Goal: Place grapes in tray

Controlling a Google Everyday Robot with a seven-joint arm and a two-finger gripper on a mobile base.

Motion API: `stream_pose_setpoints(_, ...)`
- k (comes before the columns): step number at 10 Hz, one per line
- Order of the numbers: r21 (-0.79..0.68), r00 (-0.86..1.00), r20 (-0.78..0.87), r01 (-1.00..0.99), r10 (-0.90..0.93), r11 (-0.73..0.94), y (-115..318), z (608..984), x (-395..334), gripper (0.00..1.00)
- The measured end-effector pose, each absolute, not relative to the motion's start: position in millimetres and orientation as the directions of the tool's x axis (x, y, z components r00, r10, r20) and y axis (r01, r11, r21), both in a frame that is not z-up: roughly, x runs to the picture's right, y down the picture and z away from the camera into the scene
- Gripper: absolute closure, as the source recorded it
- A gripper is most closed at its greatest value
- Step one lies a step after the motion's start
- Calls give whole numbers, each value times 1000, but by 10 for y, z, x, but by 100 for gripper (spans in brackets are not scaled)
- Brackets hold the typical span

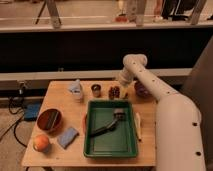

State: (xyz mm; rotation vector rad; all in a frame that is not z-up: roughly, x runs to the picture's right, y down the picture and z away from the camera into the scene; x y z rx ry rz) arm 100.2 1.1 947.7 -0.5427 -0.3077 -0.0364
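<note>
Nearest to us, well in front of the jaws and far off to their left in the view, a round orange fruit [41,142] sits at the front corner of the wooden counter [56,100]. A blue sponge [67,136] lies just beside it, and a reddish-brown bowl [49,120] stands a little farther back.

Directly in front of the jaws lies the green tray [114,146]. It holds a dark brush [107,125] and no fruit. A pale stick-like thing [138,125] lies along the tray's right rim.

Beyond the tray, the white arm [150,90] reaches in from the right and bends down to the back row of the counter, where the jaws hang low. The grapes [114,92] rest on the counter behind the tray's far rim, just beside the jaws on their left in the view. We cannot tell whether the two touch, but the jaws are wide open and hold nothing.

Left of the grapes stands a small dark cup [96,90], and farther left a blue-and-white object [76,89]. To the right of the jaws sits a dark purple bowl [141,90].
</note>
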Motion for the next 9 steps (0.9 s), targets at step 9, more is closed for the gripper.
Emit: stream_pose_setpoints(9,-479,951,304,104,54,872,174,9788,1121,20)
